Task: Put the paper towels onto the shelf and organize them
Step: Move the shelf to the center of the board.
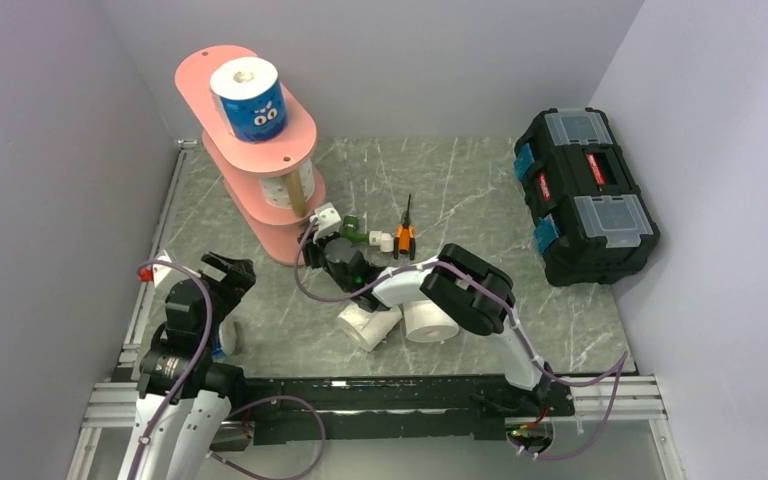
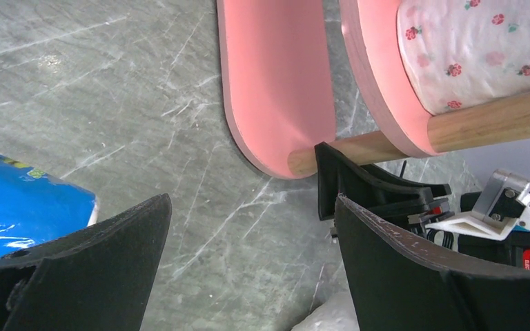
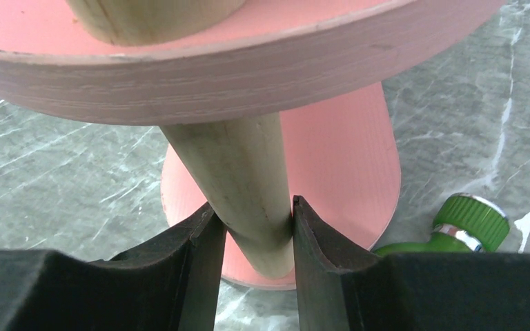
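Right wrist view gives you the clearest read: your right fingers (image 3: 193, 269) are clamped on a pale wooden post (image 3: 241, 172) of the shelf (image 3: 214, 76). One finger presses on either side of it, just under the middle tier and above the bottom board (image 3: 345, 158). A green fitting (image 3: 470, 221) lies on the tabletop (image 3: 55, 179) just beside that bottom board.

From the top external view, the shelf stands toward the far left corner of the tabletop. A blue-wrapped roll (image 1: 250, 100) sits upright on its top tier and a pink-dotted roll (image 1: 290, 187) sits on the middle tier. A plain roll (image 1: 368, 325) and a second plain roll (image 1: 428, 320) lie side by side toward the near edge, tucked against your right arm.

Your left fingers (image 2: 110, 269) stand wide apart and hold nothing, well above bare tabletop near the left edge. Another blue roll (image 2: 21, 207) lies just outside one finger, though you cannot tell whether it touches. The rounded end of the bottom board lies ahead of the left fingers, apart from them.
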